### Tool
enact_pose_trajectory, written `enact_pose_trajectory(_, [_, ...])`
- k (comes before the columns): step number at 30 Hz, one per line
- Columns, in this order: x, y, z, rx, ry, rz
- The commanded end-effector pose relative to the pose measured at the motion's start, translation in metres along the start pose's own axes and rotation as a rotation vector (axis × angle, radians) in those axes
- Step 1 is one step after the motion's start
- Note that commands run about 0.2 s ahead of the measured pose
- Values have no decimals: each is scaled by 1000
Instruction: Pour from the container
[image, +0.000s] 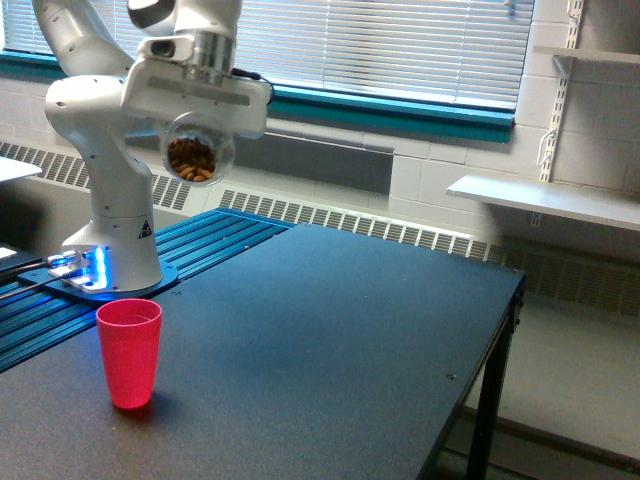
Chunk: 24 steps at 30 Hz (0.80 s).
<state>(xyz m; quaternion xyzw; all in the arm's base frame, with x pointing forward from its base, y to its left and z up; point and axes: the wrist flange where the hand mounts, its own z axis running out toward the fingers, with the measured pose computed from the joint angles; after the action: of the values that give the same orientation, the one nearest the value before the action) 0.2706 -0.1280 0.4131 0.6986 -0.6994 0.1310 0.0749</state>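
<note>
Holding the container (194, 157) clamped in the gripper (196, 135) high above and right of the red cup (129, 351) near the table (330, 340) left edge, I judge tipping now risks spilling brown pieces beside the cup, since the mouth is not over it.

Colours in the exterior view: white arm, clear jar, red cup, dark table.

The arm (105, 150) and gripper (196, 100) are showing plain white; the container (195, 152) is showing see-through walls with brown pieces (191, 158) inside. The cup (129, 352) is glowing translucent red on a matte black table (330, 340). Blue light is shining at the arm's base (88, 268), beside blue-ribbed rails (215, 235). White slatted blinds (400, 40) are hanging above a teal sill (400, 108).
</note>
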Motion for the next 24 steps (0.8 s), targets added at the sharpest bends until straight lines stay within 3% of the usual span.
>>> enact_pose_trajectory(1, [10, 16, 12, -24, -16, 157])
enact_pose_trajectory(11, [34, 33, 25, -48, -27, 313])
enact_pose_trajectory(24, [66, 44, 54, -65, -77, 306])
